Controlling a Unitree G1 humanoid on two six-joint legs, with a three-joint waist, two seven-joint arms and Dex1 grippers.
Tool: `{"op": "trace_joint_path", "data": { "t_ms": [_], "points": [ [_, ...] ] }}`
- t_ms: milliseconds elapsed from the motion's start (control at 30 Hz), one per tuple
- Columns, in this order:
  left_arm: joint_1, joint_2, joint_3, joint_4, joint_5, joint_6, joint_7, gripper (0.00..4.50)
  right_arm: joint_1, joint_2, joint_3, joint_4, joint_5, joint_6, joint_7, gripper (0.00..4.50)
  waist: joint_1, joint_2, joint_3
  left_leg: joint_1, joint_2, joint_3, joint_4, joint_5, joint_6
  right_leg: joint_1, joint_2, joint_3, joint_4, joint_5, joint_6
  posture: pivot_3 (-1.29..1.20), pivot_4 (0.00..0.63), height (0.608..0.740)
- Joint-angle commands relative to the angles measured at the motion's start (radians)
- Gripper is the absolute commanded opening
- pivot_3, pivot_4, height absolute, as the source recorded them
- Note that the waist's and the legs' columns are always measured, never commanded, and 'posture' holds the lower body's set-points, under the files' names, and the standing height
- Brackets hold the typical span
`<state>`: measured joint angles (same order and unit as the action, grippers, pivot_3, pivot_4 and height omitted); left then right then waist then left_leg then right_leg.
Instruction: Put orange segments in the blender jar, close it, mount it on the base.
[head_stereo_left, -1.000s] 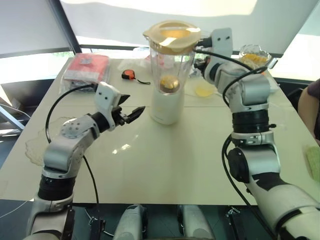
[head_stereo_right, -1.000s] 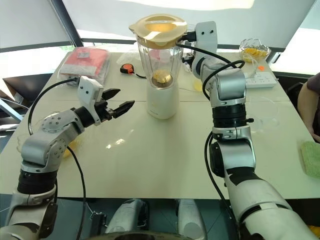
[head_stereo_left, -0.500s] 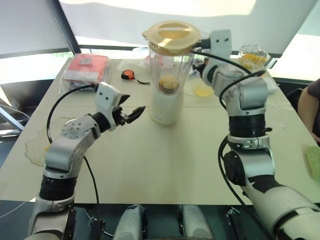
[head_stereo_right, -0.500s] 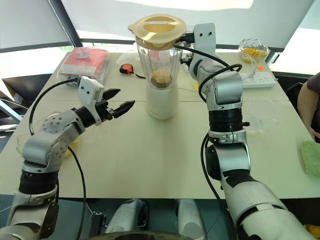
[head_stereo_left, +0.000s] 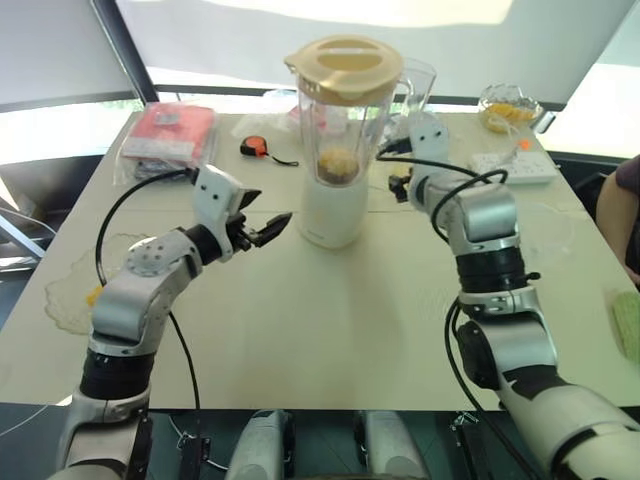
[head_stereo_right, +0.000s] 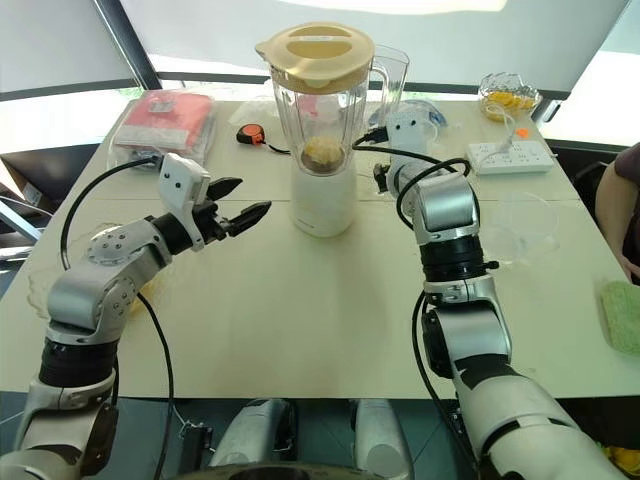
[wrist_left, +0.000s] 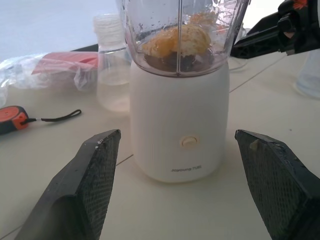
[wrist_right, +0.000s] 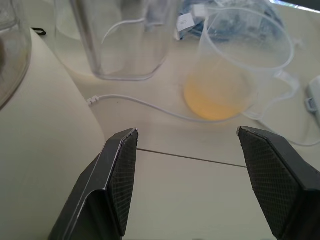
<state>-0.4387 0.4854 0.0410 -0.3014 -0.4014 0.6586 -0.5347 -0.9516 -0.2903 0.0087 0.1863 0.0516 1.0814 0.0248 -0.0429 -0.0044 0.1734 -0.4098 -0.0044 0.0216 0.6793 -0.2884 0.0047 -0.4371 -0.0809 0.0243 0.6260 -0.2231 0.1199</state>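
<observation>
- Low on the front of the white base (wrist_left: 179, 125), under its small round button (wrist_left: 189, 141), there's a line of small grey lettering, probably a brand name. It's too small for me to read with any certainty.
- Nothing else on the table carries any writing I can read.

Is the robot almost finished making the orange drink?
Nearly. The orange segments are inside the blender jar, its lid is on, and the jar sits on the base. Both the left gripper and right gripper are open, holding nothing. Blending and pouring look left.
</observation>
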Motion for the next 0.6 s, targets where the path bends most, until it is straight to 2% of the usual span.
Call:
{"op": "trace_joint_path", "data": {
  "t_ms": [33, 100, 167, 333, 400, 500, 600],
  "points": [
    [-0.015, 0.000, 0.016, -0.018, -0.001, -0.025, 0.001, 3.82, 0.090, -0.064, 0.056, -0.137, -0.027, -0.051, 0.065, 3.26, 0.000, 0.000, 0.000, 0.000, 0.000, 0.000, 0.000, 0.000, 0.000, 0.000, 0.000, 0.000, -0.001, 0.000, 0.000, 0.00, 0.150, 0.740],
    [-0.012, -0.006, 0.053, -0.025, -0.029, -0.011, 0.010, 3.82, 0.209, -0.136, 0.063, -0.257, -0.020, -0.117, 0.134, 3.26, 0.007, 0.000, 0.000, 0.000, 0.000, 0.000, 0.000, 0.000, 0.000, 0.001, 0.000, 0.000, -0.002, 0.000, 0.000, 0.00, 0.150, 0.740],
    [0.001, 0.002, 0.075, -0.052, -0.056, 0.005, 0.003, 3.82, 0.326, -0.175, 0.001, -0.366, 0.012, -0.179, 0.180, 3.26, 0.013, 0.000, 0.000, 0.000, 0.000, -0.001, 0.000, 0.000, 0.001, 0.003, 0.000, -0.001, -0.005, 0.000, 0.000, 0.00, 0.150, 0.740],
    [0.091, 0.074, 0.063, -0.136, -0.092, 0.037, -0.072, 3.82, 0.560, -0.210, -0.216, -0.556, 0.162, -0.293, 0.326, 3.26, 0.008, -0.001, 0.001, 0.000, 0.000, 0.001, 0.000, -0.001, 0.002, 0.004, 0.000, 0.000, -0.008, 0.000, 0.001, 0.00, 0.150, 0.740],
    [0.131, 0.090, 0.070, -0.161, -0.115, 0.051, -0.090, 3.82, 0.656, -0.240, -0.263, -0.619, 0.217, -0.327, 0.408, 3.26, 0.010, -0.001, 0.001, 0.001, 0.000, 0.000, 0.000, -0.001, 0.002, 0.006, 0.000, -0.001, -0.008, 0.000, 0.001, 0.00, 0.150, 0.740],
    [0.236, 0.095, 0.061, -0.211, -0.156, 0.075, -0.113, 3.82, 0.876, -0.270, -0.337, -0.726, 0.303, -0.373, 0.532, 3.26, 0.022, -0.002, 0.001, 0.002, 0.001, -0.001, 0.000, -0.001, 0.002, 0.008, 0.001, -0.001, -0.009, 0.000, 0.000, 0.00, 0.150, 0.740],
    [0.309, 0.082, 0.041, -0.234, -0.177, 0.076, -0.121, 3.82, 0.989, -0.256, -0.351, -0.762, 0.324, -0.422, 0.548, 3.26, 0.025, -0.002, 0.001, 0.003, 0.002, 0.000, 0.000, -0.002, 0.002, 0.009, 0.001, -0.001, -0.011, -0.002, -0.004, 0.00, 0.150, 0.740]
  ]
}}
